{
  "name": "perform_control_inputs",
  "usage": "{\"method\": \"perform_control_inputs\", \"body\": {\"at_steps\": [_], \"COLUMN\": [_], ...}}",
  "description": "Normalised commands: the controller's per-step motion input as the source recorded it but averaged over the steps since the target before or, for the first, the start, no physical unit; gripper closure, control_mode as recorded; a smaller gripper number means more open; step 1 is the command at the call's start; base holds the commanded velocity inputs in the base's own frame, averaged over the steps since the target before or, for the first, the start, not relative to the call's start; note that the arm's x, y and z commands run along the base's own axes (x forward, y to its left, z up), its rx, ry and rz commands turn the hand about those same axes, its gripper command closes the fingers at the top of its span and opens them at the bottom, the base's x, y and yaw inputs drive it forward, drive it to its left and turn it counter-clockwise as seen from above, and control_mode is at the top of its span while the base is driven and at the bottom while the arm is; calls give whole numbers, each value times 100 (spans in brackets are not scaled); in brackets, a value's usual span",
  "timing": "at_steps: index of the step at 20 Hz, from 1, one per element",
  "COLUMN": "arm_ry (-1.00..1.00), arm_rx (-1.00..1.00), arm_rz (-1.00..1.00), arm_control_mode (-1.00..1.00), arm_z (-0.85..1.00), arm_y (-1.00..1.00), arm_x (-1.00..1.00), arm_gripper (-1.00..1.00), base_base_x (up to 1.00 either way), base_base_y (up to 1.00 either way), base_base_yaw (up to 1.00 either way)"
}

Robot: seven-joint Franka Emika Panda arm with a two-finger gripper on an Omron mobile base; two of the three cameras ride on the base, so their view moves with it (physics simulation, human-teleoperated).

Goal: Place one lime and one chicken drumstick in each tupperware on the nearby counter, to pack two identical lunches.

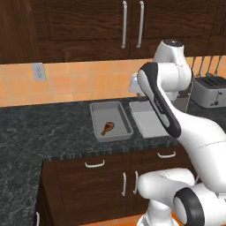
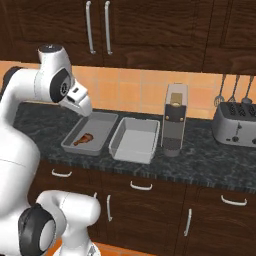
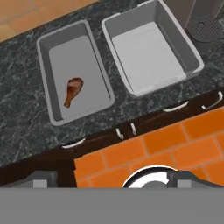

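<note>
Hand view showed the drumstick (image 3: 73, 91) lying lengthwise in the left tupperware (image 3: 47, 78), well ahead of the jaws, whose state could not be told.

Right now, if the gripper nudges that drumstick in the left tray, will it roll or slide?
The drumstick would probably slide or pivot rather than roll: it is tapered, thick at one end. It lies loose on the flat floor of the tray, touching no wall, so little should stop it. It looks stiff, not floppy.

Silver toaster (image 2: 234, 125) right of tall grey coffee machine (image 2: 174, 120)
</note>
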Motion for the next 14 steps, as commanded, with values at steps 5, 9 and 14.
{"method": "perform_control_inputs", "body": {"at_steps": [5, 9, 14], "arm_ry": [0, -11, -13], "arm_rx": [-12, -6, 0], "arm_rz": [0, 3, 1], "arm_control_mode": [-100, -100, 100], "arm_z": [8, 0, 0], "arm_y": [-37, -20, -8], "arm_x": [-100, -100, -60], "arm_gripper": [-100, -100, -100], "base_base_x": [0, 0, -40], "base_base_y": [0, 0, -11], "base_base_yaw": [0, 0, 0]}}
